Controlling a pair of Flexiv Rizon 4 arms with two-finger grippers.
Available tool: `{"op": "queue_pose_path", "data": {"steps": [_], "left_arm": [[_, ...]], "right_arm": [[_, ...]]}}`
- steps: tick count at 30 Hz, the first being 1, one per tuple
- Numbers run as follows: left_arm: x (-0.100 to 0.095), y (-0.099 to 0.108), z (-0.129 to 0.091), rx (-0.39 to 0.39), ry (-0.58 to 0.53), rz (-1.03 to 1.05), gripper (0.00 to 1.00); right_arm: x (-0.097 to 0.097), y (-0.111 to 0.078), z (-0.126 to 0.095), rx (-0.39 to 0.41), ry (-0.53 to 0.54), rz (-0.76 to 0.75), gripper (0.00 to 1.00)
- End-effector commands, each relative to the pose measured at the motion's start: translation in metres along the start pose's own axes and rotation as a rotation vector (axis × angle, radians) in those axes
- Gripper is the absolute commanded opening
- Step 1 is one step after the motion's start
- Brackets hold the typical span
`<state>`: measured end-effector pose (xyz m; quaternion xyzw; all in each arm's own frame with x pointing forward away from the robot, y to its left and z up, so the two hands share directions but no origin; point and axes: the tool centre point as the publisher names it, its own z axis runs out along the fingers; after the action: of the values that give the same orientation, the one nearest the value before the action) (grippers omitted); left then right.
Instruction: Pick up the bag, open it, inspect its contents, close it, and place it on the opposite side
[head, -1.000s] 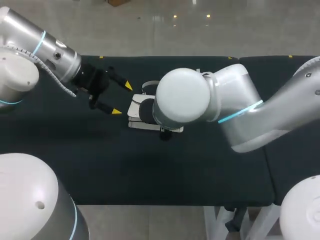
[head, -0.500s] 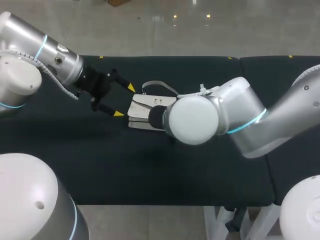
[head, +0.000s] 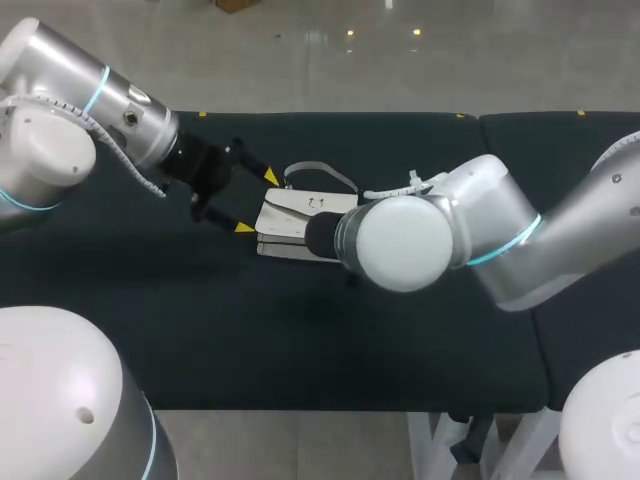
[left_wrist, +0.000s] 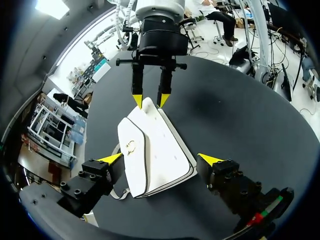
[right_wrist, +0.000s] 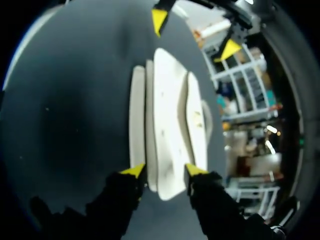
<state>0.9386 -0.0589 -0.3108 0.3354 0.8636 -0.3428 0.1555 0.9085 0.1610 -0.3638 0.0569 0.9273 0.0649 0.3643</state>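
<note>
Claw on the left arm (head: 257, 202) is gaping wide around one end of the bag (head: 295, 213), holding nothing. The right claw (right_wrist: 164, 170) is sitting narrow around the opposite end; whether it is pinching, I cannot tell. The white flap bag is lying flat just left of centre on the dark worktop (head: 400, 350), its grey strap (head: 320, 170) looping behind. It is probably handling light, semi-stiff and smooth, so the strap or flap edge is looking like the surest hold.

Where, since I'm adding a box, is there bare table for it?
Free: the near strip of table between bag and front edge, plus the far right corner. Crowded: the middle, where left gripper and right gripper flank the bag.
</note>
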Motion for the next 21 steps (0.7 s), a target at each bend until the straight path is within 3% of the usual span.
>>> {"op": "queue_pose_path", "data": {"steps": [1,6,12,21], "left_arm": [[0.0003,0.0015,0.0019,0.000,0.001,0.000,1.00],[0.0007,0.0030,0.0026,0.001,0.004,-0.002,1.00],[0.0016,0.0044,0.0037,0.004,0.008,0.000,1.00],[0.0060,0.0058,0.0081,0.013,-0.009,0.052,1.00]], "right_arm": [[0.0010,0.0034,0.0112,0.002,-0.004,0.003,0.42],[0.0014,0.0048,0.0151,0.006,-0.006,0.006,0.36],[0.0014,0.0049,0.0145,0.010,-0.024,0.018,0.00],[0.0039,0.0046,0.0132,0.003,-0.068,0.033,0.00]]}}
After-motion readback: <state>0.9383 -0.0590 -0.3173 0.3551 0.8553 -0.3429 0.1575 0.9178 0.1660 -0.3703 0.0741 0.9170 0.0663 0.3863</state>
